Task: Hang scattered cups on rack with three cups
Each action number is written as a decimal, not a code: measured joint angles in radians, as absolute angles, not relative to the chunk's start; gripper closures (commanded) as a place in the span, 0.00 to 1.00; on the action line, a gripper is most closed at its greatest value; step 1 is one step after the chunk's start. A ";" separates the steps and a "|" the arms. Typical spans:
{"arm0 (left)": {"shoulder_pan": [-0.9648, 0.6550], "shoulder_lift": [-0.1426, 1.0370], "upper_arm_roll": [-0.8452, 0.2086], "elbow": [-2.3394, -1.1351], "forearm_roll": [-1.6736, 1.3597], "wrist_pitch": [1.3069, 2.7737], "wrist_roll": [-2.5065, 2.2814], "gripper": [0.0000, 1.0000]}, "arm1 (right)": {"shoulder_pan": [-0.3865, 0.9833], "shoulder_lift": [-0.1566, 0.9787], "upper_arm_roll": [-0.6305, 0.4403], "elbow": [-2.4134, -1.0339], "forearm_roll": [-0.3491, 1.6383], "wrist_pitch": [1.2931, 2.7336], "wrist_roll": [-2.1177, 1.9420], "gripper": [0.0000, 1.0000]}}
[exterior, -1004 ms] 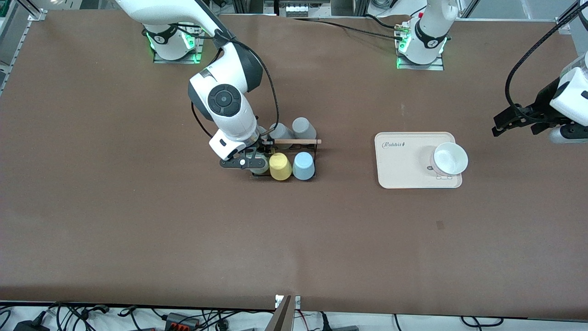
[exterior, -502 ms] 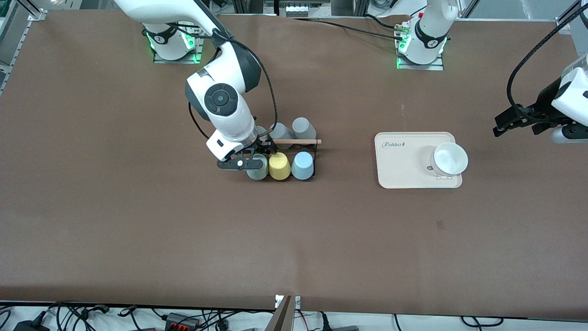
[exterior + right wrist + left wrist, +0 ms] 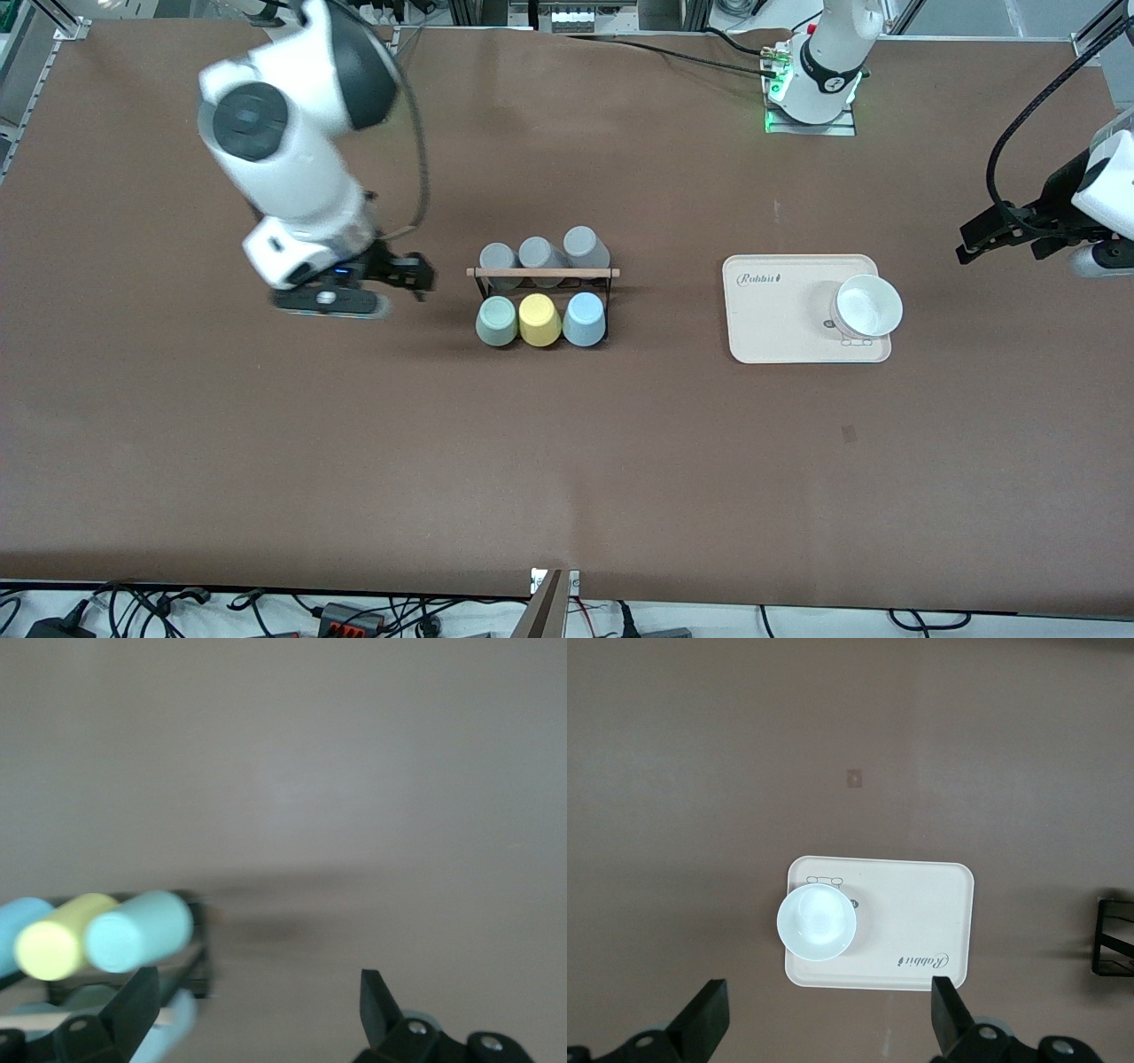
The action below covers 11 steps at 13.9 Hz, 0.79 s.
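The black wire rack with its wooden rod stands mid-table. On its side nearer the front camera hang the sage-green cup, the yellow cup and the light blue cup, in a row. Three grey cups sit on its farther side. My right gripper is open and empty, beside the rack toward the right arm's end of the table. Its wrist view shows the sage-green cup and the yellow cup, blurred. My left gripper is open and empty.
A beige rounded tray with a white bowl on it lies toward the left arm's end of the table. The left wrist view shows the left gripper above the tray and bowl.
My right gripper has let go of the sage-green cup, left on the rack, and moved away fast toward the right arm's end of the table. The left arm has hardly moved.
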State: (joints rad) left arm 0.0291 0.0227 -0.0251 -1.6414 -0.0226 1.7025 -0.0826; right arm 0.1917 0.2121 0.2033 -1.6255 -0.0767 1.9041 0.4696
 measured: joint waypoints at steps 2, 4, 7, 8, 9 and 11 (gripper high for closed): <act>0.036 0.023 -0.039 -1.641 -0.023 1.703 -0.082 0.00 | 0.079 0.152 0.199 -1.626 -0.076 1.848 0.365 0.00; 0.037 0.023 -0.044 -1.641 -0.023 1.703 -0.082 0.00 | -0.027 0.111 0.170 -1.626 -0.047 1.814 0.248 0.00; 0.040 0.023 -0.045 -1.642 -0.022 1.705 -0.081 0.00 | -0.081 0.078 0.014 -1.617 0.025 1.757 0.100 0.00; 0.041 0.023 -0.045 -1.642 -0.022 1.712 -0.080 0.00 | -0.087 0.070 -0.038 -1.599 0.033 1.723 0.078 0.00; 0.042 0.023 -0.045 -1.642 -0.022 1.719 -0.079 0.00 | -0.092 0.066 -0.065 -1.577 0.034 1.684 0.066 0.00; 0.043 0.023 -0.045 -1.642 -0.022 1.722 -0.074 0.00 | -0.092 0.064 -0.074 -1.538 0.030 1.612 0.064 0.00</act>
State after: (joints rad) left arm 0.0428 0.0228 -0.0451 -1.6423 -0.0224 1.7225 -0.0736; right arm -0.0922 0.0635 -0.0739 -1.5380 0.0297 1.6124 0.0639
